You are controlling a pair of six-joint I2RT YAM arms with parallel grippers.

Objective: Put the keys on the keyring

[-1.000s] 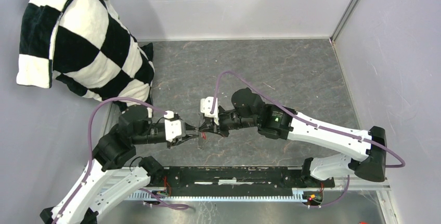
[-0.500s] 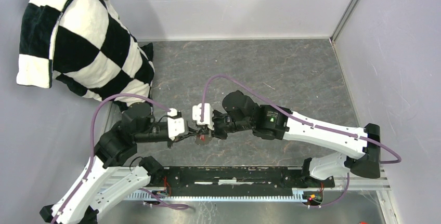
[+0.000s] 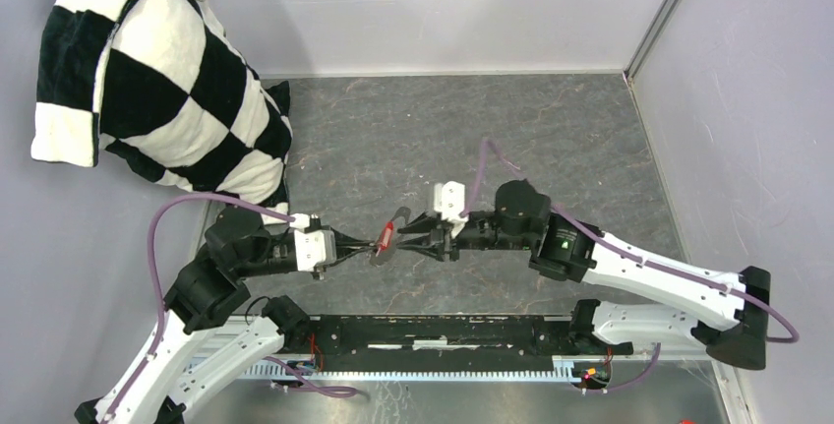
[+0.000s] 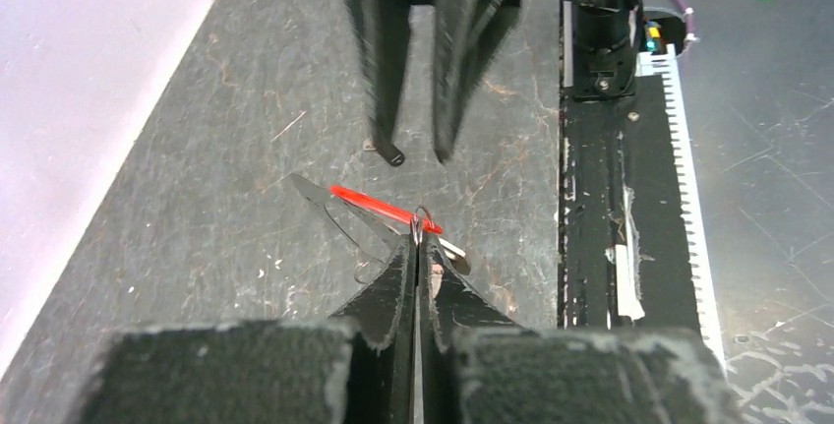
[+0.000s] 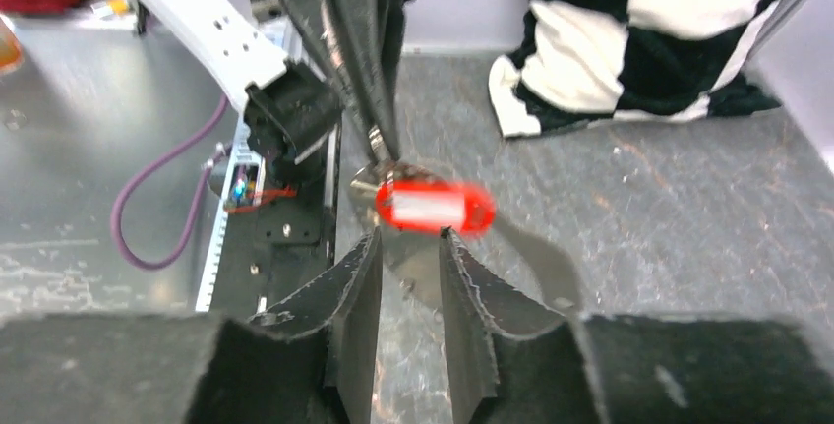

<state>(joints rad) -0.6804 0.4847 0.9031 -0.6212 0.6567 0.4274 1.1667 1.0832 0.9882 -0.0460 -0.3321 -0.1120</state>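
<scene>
Just past the black base rail (image 3: 443,331), L gripper (image 3: 374,244) is clamped tight on the metal end of the red-tagged key (image 3: 392,230), holding it up off the grey table (image 3: 551,139), R gripper (image 3: 406,238) right opposite w/ fingers apart & gripping nothing, checkered pillow (image 3: 148,80) way back left.

White arm shells (image 3: 649,269); black joints (image 3: 521,210); purple cables (image 3: 207,198); black ridged fingers (image 5: 359,286).
</scene>
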